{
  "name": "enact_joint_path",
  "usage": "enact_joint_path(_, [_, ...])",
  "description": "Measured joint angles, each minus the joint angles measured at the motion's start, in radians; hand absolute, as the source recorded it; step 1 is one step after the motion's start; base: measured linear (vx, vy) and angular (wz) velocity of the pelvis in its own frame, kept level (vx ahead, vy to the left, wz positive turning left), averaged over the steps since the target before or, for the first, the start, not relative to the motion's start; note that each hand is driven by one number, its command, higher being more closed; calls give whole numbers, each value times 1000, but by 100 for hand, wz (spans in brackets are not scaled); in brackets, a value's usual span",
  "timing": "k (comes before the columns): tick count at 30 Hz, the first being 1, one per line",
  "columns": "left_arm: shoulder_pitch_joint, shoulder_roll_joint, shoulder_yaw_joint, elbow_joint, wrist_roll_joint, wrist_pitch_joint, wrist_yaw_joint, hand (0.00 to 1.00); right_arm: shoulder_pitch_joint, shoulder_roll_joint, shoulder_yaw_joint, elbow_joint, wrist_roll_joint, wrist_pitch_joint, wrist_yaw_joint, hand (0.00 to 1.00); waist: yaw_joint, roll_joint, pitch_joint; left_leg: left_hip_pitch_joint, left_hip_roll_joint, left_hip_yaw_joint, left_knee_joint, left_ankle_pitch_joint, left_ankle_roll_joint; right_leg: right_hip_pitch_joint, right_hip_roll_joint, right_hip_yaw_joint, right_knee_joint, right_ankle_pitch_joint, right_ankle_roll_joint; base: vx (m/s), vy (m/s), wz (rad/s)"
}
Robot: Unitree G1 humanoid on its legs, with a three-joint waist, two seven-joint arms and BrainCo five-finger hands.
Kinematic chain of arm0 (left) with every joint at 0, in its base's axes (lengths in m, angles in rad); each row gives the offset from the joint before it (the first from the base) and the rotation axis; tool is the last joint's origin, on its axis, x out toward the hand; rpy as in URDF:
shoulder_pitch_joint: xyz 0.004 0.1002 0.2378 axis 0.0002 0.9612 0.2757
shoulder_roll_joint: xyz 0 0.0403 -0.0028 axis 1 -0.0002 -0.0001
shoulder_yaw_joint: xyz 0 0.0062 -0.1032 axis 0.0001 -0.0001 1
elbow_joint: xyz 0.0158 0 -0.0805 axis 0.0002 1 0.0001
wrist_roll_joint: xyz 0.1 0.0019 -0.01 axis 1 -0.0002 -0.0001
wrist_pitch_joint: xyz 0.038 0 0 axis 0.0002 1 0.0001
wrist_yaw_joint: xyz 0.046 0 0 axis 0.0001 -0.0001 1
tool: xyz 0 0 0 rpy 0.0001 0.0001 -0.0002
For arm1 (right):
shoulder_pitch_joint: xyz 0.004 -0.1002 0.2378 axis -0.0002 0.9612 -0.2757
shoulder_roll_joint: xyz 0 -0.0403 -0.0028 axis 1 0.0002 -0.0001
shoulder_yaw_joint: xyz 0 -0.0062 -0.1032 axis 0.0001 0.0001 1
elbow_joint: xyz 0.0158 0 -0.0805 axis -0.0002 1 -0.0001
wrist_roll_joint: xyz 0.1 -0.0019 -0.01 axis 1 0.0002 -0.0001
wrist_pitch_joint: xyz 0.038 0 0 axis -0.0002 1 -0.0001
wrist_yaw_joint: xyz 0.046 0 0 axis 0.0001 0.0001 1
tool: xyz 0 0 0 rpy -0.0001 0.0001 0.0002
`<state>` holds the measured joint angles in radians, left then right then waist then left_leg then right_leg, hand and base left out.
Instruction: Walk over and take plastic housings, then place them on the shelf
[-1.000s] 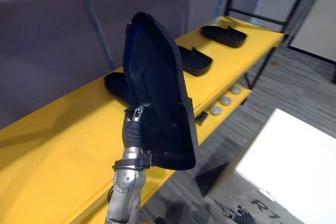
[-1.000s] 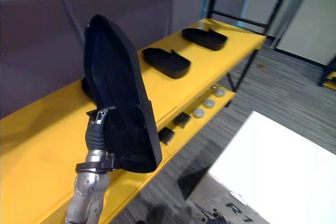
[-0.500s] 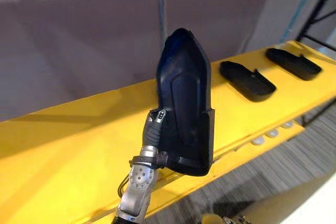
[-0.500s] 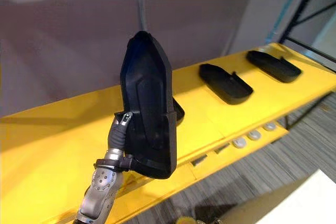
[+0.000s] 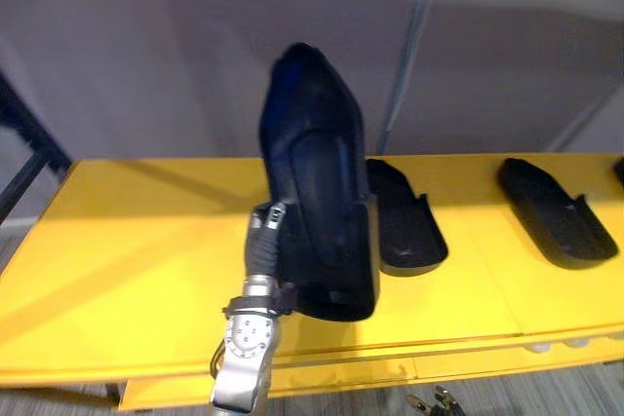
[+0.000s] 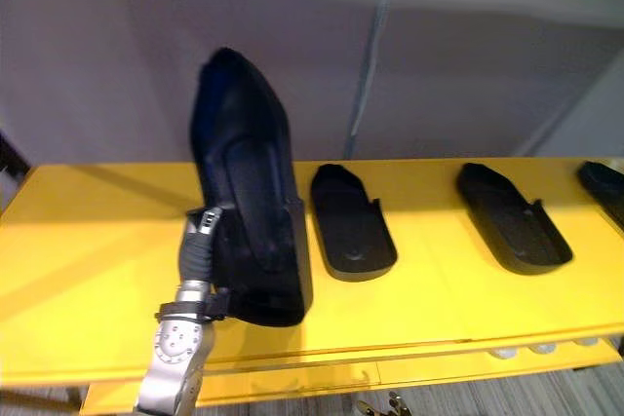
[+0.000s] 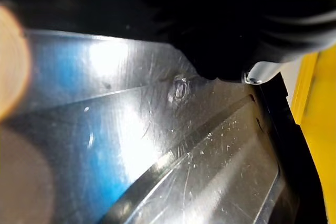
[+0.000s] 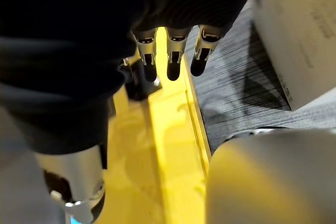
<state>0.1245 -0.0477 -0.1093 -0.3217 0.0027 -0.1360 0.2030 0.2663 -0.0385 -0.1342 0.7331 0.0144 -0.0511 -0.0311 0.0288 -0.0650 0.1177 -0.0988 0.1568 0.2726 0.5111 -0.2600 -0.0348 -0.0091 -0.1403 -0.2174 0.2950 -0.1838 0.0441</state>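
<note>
Held housing (image 5: 317, 192): you have it upright, narrow end up, above yellow shelf (image 5: 127, 241), not set down. Left hand (image 5: 265, 241) clamped on its lower left edge, thumb on rim; your left wrist view looks straight at glossy inner face. Second housing (image 5: 402, 226) lies flat on shelf just right of held one, third housing (image 5: 551, 211) further right, apart. Right hand (image 8: 176, 51): fingers straight, holding nothing, above shelf front edge beside grey carpet (image 8: 236, 77).

My left hand (image 7: 231, 30) sat at one o'clock, close over the plastic housing (image 7: 157, 145). On its glossy, scratched inner face a raised ridge (image 7: 178, 150) ran from seven to two o'clock. The yellow shelf (image 7: 321, 129) showed at three o'clock.
</note>
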Motion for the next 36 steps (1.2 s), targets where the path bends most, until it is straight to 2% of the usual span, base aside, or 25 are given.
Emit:
enact_joint_path(1, [7,1,9,1,0,1,6,100,-8,-2,0,6,-6,0,0,0,-1,-5,2,0,34,15,30,-2,1,-5,-13,-7,3,0,0,-86,184,18])
enact_joint_path(2, [20,10,10,7,0,1,13,100,-17,-7,0,17,-16,0,-1,0,-3,-7,1,8,91,24,64,-2,1,-4,-44,-17,4,1,3,-81,287,23])
enact_joint_path(3, [29,11,8,14,0,1,17,100,-27,-9,0,46,-24,0,-2,0,-14,-2,-10,22,135,16,59,0,-2,-6,-77,-20,-5,15,26,-65,327,31])
enact_joint_path(4, [30,11,4,19,0,0,21,100,-29,-10,-3,56,-25,0,-4,0,-18,6,-20,21,151,5,49,8,1,-9,-91,-22,-12,24,43,7,411,33])
enact_joint_path(5, [28,3,-4,29,0,-4,27,100,-42,-29,-2,71,-30,0,-7,0,-31,35,-41,30,176,-25,-36,100,-9,-24,-103,-20,-26,48,87,46,506,28])
enact_joint_path(6, [26,4,1,37,0,-5,34,100,-64,-41,-2,96,-35,1,-8,0,-44,50,-56,43,135,-46,-103,70,-83,-30,-121,-17,-60,76,109,54,656,50])
enact_joint_path(7, [11,20,11,55,0,-5,41,100,-85,-29,-2,119,-34,0,-7,0,-71,36,-57,46,93,-53,-172,56,-105,-23,-145,-17,-116,118,90,20,576,51])
enact_joint_path(10, [-21,80,28,120,0,-3,75,100,-111,9,-2,149,-35,0,-7,0,-63,6,-39,38,39,-57,-182,54,-101,-5,-178,-11,-182,254,92,-51,421,25])
enact_joint_path(12, [-33,94,26,135,3,-3,76,100,-115,21,4,151,-35,0,-6,0,-60,5,-38,23,38,-57,-161,48,-93,-17,-177,-6,-177,289,76,-89,256,-3])
enact_joint_path(14, [-44,95,24,146,6,-3,75,100,-121,25,20,150,-35,0,-4,0,-60,-1,-38,5,35,-45,-143,44,-85,-50,-178,5,-157,318,38,-109,161,-20])
enact_joint_path(15, [-40,88,14,146,21,-2,74,100,-121,23,20,147,-34,0,-3,0,-57,6,-36,19,35,-21,-170,41,-71,-58,-168,37,-162,321,21,-89,80,-37])
enact_joint_path(16, [-40,85,11,146,25,-2,73,100,-126,23,21,144,-34,0,-1,0,-52,15,-28,35,36,-4,-191,38,-66,-73,-162,56,-127,286,50,-122,72,-43])
enact_joint_path(17, [-43,78,8,161,37,2,68,100,-127,23,23,134,-34,-1,4,0,-57,11,-16,54,35,2,-194,41,-64,-103,-113,147,48,145,109,-135,-45,-24])
enact_joint_path(18, [-40,62,5,173,51,9,62,100,-117,21,26,119,-33,-1,3,0,-63,10,-16,67,34,-3,-194,40,-64,-104,-58,188,141,26,98,-129,-97,-7])
enact_joint_path(19, [-40,52,5,175,60,10,57,100,-111,21,29,113,-32,-2,3,0,-64,10,-17,68,29,-5,-193,39,-65,-102,-34,197,154,-19,93,-89,-190,4])
enact_joint_path(20, [-40,37,4,176,64,9,52,100,-111,14,37,114,-27,-4,3,0,-64,5,-20,63,11,-9,-193,34,-66,-90,-28,206,125,-78,71,-47,-170,10])
enact_joint_path(21, [-39,25,4,191,69,12,52,100,-115,11,33,114,-11,-4,7,0,-67,19,-18,58,8,-31,-196,35,-72,-76,-17,210,94,-97,72,-32,-155,17])
enact_joint_path(23, [-28,18,-1,210,81,30,46,100,-115,5,25,113,-10,-6,7,0,-73,33,-24,67,10,-59,-228,62,-84,-68,-1,198,82,-93,66,47,-131,22])
enact_joint_path(26, [-11,14,-4,212,86,37,29,100,-110,7,11,118,-10,-6,5,0,-71,39,-33,113,21,-58,-289,92,-91,-33,17,198,65,-89,57,123,-100,3])
enact_joint_path(29, [-3,14,-4,212,99,39,26,100,-104,14,-12,117,-10,-6,1,0,-70,35,-38,149,20,-48,-318,96,-94,-4,20,205,32,-82,48,118,11,-7])
enact_joint_path(33, [6,22,-3,216,99,43,23,100,-87,24,-21,119,-11,-6,1,0,-65,30,-68,177,19,-33,-347,112,-91,39,24,207,-26,-42,35,115,79,-1])
enact_joint_path(36, [7,35,6,254,102,48,25,100,-85,28,-20,146,-11,-6,2,0,-61,29,-102,199,21,-29,-382,148,-88,49,31,205,-27,3,15,75,65,12])
